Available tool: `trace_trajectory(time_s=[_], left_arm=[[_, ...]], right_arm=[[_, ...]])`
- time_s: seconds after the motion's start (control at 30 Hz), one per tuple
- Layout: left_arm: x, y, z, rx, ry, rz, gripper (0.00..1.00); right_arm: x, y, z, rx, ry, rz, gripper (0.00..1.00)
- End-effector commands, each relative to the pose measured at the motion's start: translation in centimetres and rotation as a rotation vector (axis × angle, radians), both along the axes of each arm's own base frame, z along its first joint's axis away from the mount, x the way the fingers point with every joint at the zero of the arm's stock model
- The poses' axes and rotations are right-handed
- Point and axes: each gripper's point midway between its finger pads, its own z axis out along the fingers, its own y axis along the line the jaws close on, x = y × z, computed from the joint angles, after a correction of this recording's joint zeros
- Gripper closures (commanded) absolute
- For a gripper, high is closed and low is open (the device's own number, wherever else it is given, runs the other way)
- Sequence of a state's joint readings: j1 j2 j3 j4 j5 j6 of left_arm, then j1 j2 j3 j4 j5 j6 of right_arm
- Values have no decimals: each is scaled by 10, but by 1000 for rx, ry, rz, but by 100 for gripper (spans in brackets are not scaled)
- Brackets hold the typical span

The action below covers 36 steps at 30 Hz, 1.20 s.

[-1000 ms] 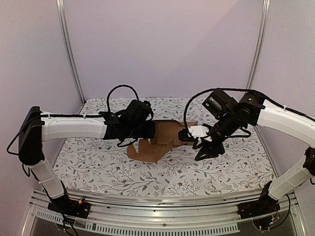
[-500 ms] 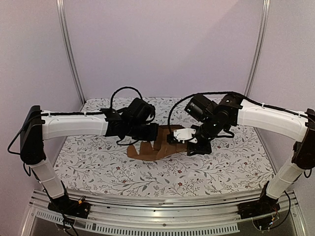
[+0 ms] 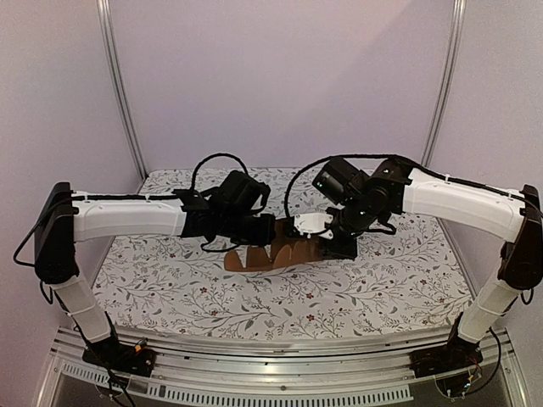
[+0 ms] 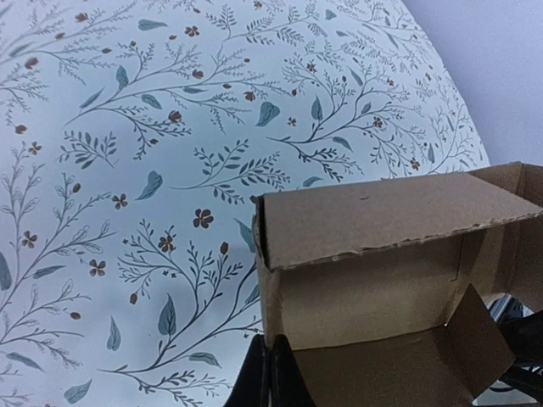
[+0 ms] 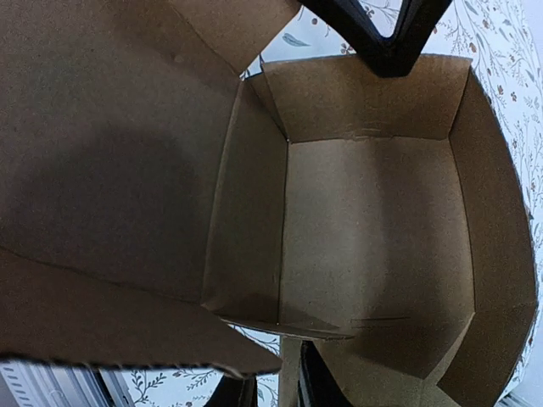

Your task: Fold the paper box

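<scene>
The paper box (image 3: 273,253) is plain brown cardboard, partly folded up on the floral cloth between the two arms. In the left wrist view the paper box (image 4: 382,280) shows upright walls and an open top flap. My left gripper (image 4: 271,373) is shut on the edge of its near wall. In the right wrist view I look into the open paper box (image 5: 373,220), with a large loose flap at the left. My right gripper (image 5: 280,386) is part open near a wall edge. The left gripper (image 5: 390,42) pinches the near wall. From above, the left gripper (image 3: 265,231) and the right gripper (image 3: 327,244) face each other across the box.
The floral tablecloth (image 3: 170,280) covers the table. Pale walls and two metal posts (image 3: 119,85) stand behind it. A metal rail (image 3: 271,386) runs along the near edge, by the arm bases.
My right arm has swung left toward the left gripper. The sheet has gone from spread out to narrower and more upright. The left gripper has barely moved.
</scene>
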<state>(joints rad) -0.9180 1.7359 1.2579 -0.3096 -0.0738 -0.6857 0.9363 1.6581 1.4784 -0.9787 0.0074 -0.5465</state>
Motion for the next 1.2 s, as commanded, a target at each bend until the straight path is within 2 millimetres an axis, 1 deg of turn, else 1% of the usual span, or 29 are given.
trace_trajectory(time_s=[0.0,0.1,0.2,0.3,0.43,0.5,0.57,0.63,0.67,0.77,0.83,0.9,0.93,1.03,1.1,1.13,1.17], left_arm=[[-9,-15,13,-83,-8,-71,100],[-15,-24,18,-117,-14,-112,100],[-18,-29,21,-136,-25,-129,100],[-18,-31,23,-157,-35,-133,100],[-20,-33,33,-202,-69,-144,100],[-18,-28,33,-190,-79,-125,100],[-12,-16,23,-117,-77,-80,100],[-7,-4,8,-37,-72,-41,100],[-6,2,1,-12,-67,-27,100],[-4,9,-15,31,-58,-16,100],[-3,10,-22,45,-60,-17,100],[-2,10,-26,52,-64,-19,100],[-2,9,-28,51,-65,-21,100],[-1,7,-29,52,-73,-27,100],[-1,4,-25,45,-86,-38,100],[-1,4,-23,43,-96,-38,100],[-1,5,-19,43,-110,-41,100]], right_arm=[[1,14,0,37,19,-8,82],[-3,14,-4,36,42,-5,82],[-6,14,-4,44,53,-1,82],[-9,14,-4,49,65,5,82],[-10,11,-6,40,66,4,82],[-9,9,-4,38,58,1,82],[-9,6,6,53,37,0,81],[-15,2,21,84,34,16,80],[-19,-1,35,116,26,26,79],[-32,-10,65,184,15,53,77],[-33,-17,78,216,-2,50,75],[-27,-28,85,230,-24,17,74],[-22,-33,86,226,-35,-3,74],[-2,-48,79,221,-26,-85,73],[10,-57,74,250,12,-151,72],[17,-66,71,271,30,-194,71],[26,-72,72,311,39,-239,69]])
